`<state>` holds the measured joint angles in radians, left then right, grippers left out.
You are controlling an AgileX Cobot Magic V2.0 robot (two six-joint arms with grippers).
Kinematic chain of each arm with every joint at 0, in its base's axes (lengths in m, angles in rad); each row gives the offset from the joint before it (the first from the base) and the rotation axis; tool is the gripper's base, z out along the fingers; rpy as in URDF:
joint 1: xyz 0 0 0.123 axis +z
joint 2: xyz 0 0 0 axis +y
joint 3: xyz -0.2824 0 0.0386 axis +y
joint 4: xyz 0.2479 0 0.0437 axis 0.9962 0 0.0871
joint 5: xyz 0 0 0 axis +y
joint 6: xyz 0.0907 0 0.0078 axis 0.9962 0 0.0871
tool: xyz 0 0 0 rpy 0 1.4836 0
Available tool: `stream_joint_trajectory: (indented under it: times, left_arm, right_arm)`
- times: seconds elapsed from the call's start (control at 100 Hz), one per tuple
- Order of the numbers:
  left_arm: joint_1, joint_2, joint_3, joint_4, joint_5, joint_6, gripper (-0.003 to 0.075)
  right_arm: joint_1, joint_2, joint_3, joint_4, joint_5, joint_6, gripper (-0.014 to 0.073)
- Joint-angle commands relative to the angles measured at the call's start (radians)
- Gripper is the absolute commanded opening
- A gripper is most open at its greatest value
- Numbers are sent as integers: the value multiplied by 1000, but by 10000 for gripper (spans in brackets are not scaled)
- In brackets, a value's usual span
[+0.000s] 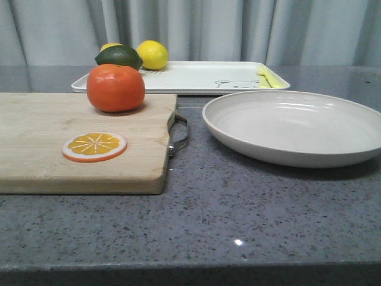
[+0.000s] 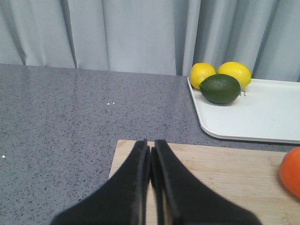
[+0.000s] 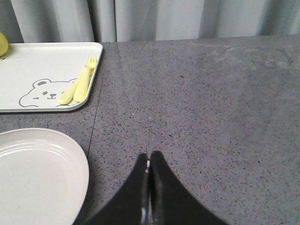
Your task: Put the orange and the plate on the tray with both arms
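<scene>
Nothing lifted yet. Left of frame, the glossy red-orange round orange [image 1: 115, 87] sits on the wooden cutting board [image 1: 36, 143]; the wide off-white plate [image 1: 296, 127] right, white rectangular tray [image 1: 196, 77] behind. Both grippers' fingers [image 2: 150, 154] [image 3: 149, 161] pressed together, empty. Next: open, reach.

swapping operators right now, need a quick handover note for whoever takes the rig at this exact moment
Left gripper: shut, empty, over the near end of the cutting board.
Right gripper: shut, empty, over bare table beside the plate.
Orange: on the cutting board, behind the orange slice.
Plate: on the table, in front of the tray, empty.
Tray: at the back, holding two lemons, a dark green fruit and yellow cutlery.
Done: nothing yet.
Left: orange and plate both go onto the tray.
</scene>
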<state>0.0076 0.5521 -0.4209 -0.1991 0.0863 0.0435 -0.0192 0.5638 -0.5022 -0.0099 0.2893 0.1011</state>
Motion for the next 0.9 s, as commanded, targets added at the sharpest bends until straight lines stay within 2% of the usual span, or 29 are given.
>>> stream_joint_trajectory:
  times: [0.0, 0.16, 0.34, 0.65, 0.74, 0.89]
  left_arm:
    - [4, 17, -41, -13, -101, -2, -19]
    - [4, 21, -41, -63, -145, -2, -19]
    - [4, 21, -50, -51, -153, 0, -19]
    - [4, 145, -203, -33, 72, 0, -3]
    - [4, 202, -251, -33, 129, 2, 71]
    - [0, 287, -311, -33, 173, 27, 317]
  right_arm:
    - [-4, 23, -40, 2, -95, -8, -59]
    - [-4, 24, -40, 2, -94, -7, -59]
    - [-4, 24, -40, 2, -93, -7, -59]
    - [-4, 24, -40, 2, -90, -7, -59]
    - [-4, 24, -40, 2, -90, -7, -59]
    - [-4, 24, -40, 2, -90, -7, -59]
